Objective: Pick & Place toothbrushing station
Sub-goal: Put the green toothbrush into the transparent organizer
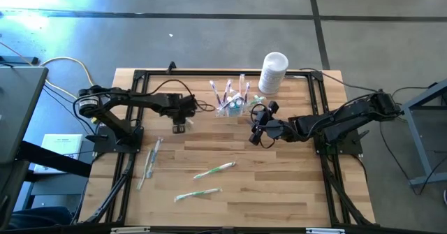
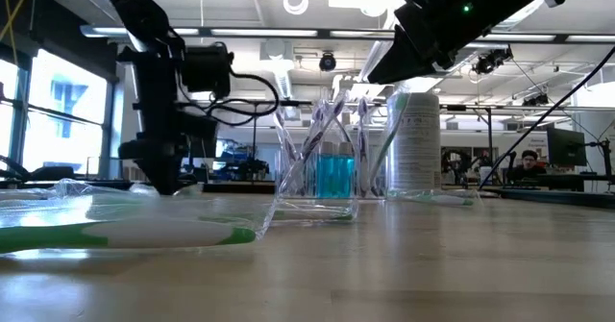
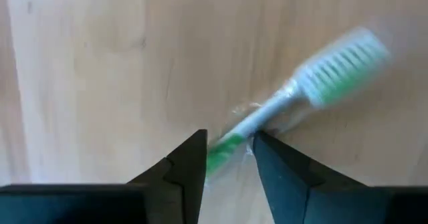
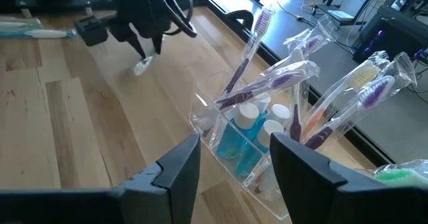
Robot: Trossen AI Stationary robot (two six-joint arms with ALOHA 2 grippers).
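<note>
Two dark pincers are working over the wooden tabletop (image 1: 279, 185). Left pincer (image 3: 229, 158) is closing around a wrapped green-and-white toothbrush (image 3: 301, 97); right pincer (image 4: 233, 160) is hovering spread beside the clear plastic toothbrushing station (image 4: 234, 137).

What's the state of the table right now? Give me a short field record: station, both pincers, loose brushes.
station: clear toothbrushing station at the far middle, upright, holding purple brushes
white container: beside it, upright
left pincer: low at the table, fingers around a green-and-white toothbrush
right pincer: open, in the air, facing the station, apart from it
loose brushes: four wrapped ones on the near table
</note>
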